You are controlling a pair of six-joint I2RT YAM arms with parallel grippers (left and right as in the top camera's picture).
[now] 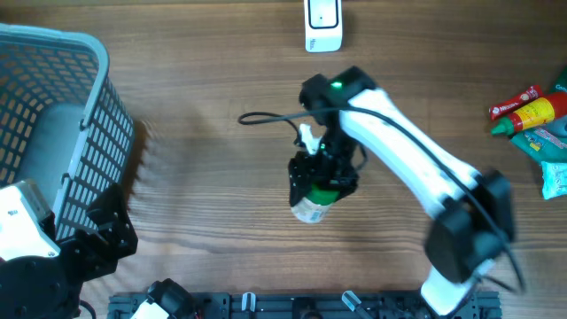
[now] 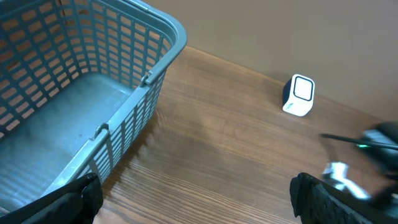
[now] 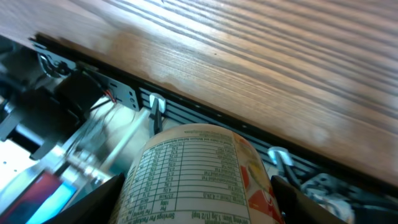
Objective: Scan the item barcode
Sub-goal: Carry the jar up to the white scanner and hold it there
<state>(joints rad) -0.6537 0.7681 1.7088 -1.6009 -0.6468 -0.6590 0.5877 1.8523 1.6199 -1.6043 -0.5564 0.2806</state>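
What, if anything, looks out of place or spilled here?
Nothing much stands out. The right gripper holds a tub mid-table, the scanner stands upright at the far edge, and the basket sits upright at left. Only the bottles at the right edge lie on their sides in a loose pile; nothing looks spilled or broken.

In the overhead view the right gripper (image 1: 321,177) covers most of the container (image 1: 310,211); only a pale end and a bit of green show. The basket (image 1: 62,115) at the table's (image 1: 204,177) left edge is cut by the picture's left side, the scanner (image 1: 323,25) at the far edge by the top, and the packets (image 1: 556,173) at the right edge by the right side. In the right wrist view the container is cut off below, and its label (image 3: 180,180) carries print too small to read. In the left wrist view the right arm (image 2: 373,140) is a blur, and the left gripper (image 2: 196,190) shows only finger ends at the bottom corners.
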